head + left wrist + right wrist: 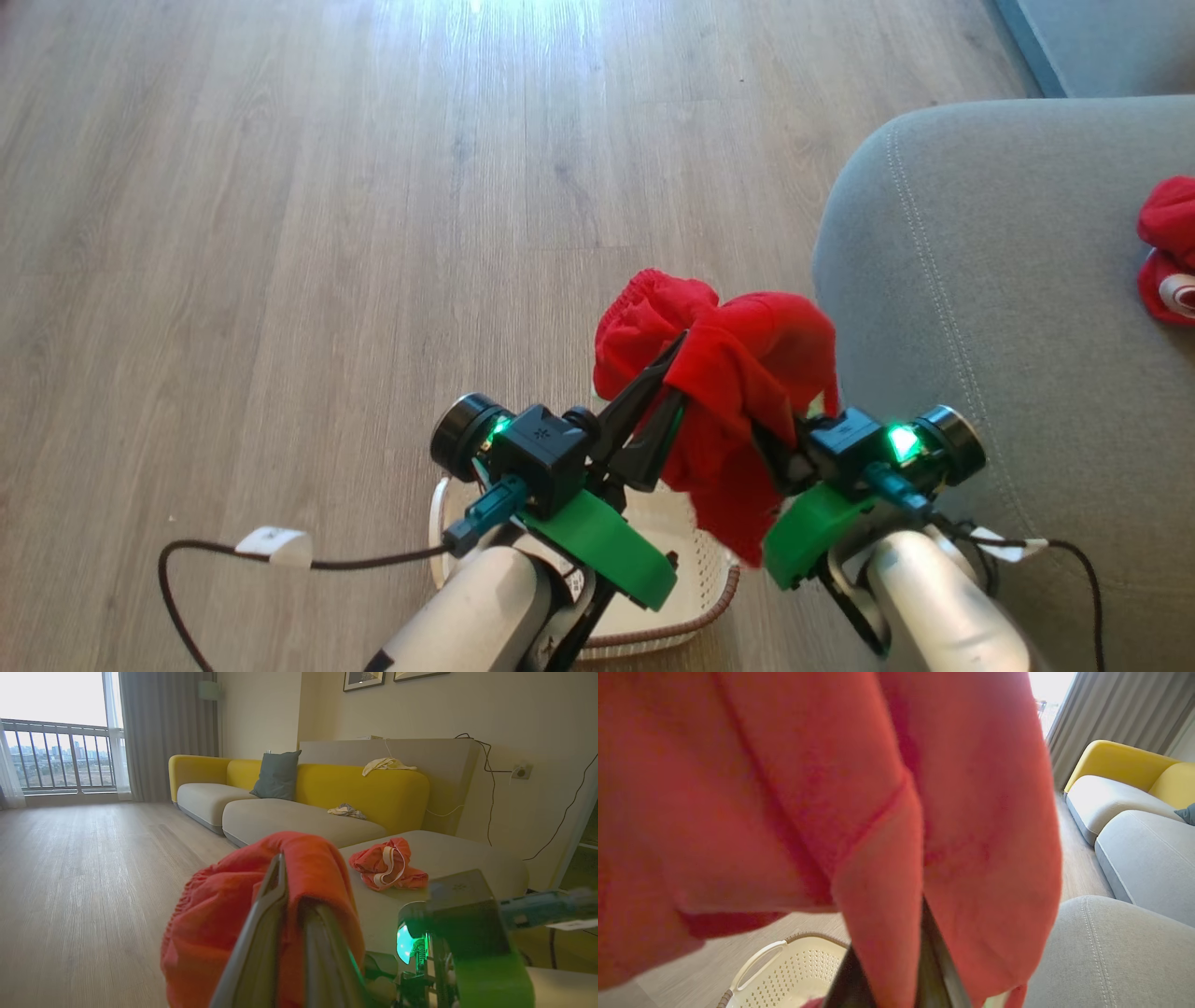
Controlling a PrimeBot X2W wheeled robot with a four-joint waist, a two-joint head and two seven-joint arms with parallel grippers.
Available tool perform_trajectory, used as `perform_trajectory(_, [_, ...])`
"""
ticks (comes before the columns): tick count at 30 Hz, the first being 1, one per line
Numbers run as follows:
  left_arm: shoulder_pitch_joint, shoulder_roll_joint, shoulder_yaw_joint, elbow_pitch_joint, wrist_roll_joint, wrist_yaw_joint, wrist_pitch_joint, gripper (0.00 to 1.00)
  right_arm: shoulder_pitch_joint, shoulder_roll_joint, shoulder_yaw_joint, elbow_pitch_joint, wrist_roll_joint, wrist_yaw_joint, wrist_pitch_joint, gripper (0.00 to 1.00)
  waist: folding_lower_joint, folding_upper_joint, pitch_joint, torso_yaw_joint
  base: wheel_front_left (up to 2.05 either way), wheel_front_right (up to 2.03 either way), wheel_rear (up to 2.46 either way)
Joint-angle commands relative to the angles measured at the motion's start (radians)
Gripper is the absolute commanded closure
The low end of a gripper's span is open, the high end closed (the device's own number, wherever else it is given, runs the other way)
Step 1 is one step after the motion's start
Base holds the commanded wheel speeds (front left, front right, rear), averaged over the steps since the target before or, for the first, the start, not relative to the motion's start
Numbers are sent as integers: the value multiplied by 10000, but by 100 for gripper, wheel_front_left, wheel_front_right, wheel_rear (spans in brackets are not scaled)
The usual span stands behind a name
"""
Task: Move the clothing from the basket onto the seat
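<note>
Floorboards point(280, 233) of pale wood lie open leftward; large grey fabric seat point(1008, 327) rises right, striped red garment point(1167, 252) on it. Plain red garment point(747, 364) hangs bunched above cream perforated basket point(700, 569), beside the seat's rounded edge, pinched by left gripper point(674, 378) and right gripper point(775, 453).

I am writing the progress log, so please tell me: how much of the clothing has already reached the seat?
Done: the striped red garment lies on the seat. In hand: both the left gripper and the right gripper hold the plain red garment above the basket, beside the seat. Left: carry it over the seat and release it. The basket's inside is mostly hidden.
</note>
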Motion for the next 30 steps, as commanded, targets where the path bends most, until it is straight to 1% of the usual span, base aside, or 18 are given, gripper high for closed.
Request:
perform_trajectory(1, [-652, 41, 306, -359, -49, -45, -95, 100, -481, 149, 9, -337, 177, -2, -94, 100, 0, 0, 7, 29, 0, 0, 0])
perform_trajectory(7, [-531, 41, 396, -254, 11, -112, -95, 100, -397, 150, -525, -644, 837, -2, -94, 100, 0, 0, 26, 64, 0, 0, 0])
perform_trajectory(10, [-464, 41, 324, -56, 151, -258, -95, 100, -362, 150, -882, -853, 1372, -2, -94, 100, 0, 0, 29, 61, 0, 0, 0])
perform_trajectory(11, [-403, 41, 260, 136, 227, -373, -95, 100, -366, 150, -1092, -1013, 1724, -2, -94, 100, 0, 0, 26, 55, 0, 0, 0])
perform_trajectory(15, [-307, 41, 212, 539, 414, -553, -95, 100, -382, 150, -1428, -1440, 2116, -2, -94, 100, 0, 0, 25, 32, 0, 0, 0])
perform_trajectory(17, [-293, 41, 204, 642, 488, -597, -95, 100, -376, 150, -1508, -1554, 2222, -2, -94, 100, 0, 0, 24, 27, 0, 0, 0])
perform_trajectory(24, [-203, 41, 101, 1198, 941, -972, -95, 100, -346, 150, -1756, -1976, 2658, -2, -94, 100, 0, 0, 25, 12, 0, 0, 0])
perform_trajectory(30, [-100, 41, 64, 1386, 1107, -1174, -95, 100, -293, 150, -1677, -1906, 2959, -2, -94, 100, 0, 0, 35, 21, 0, 0, 0])
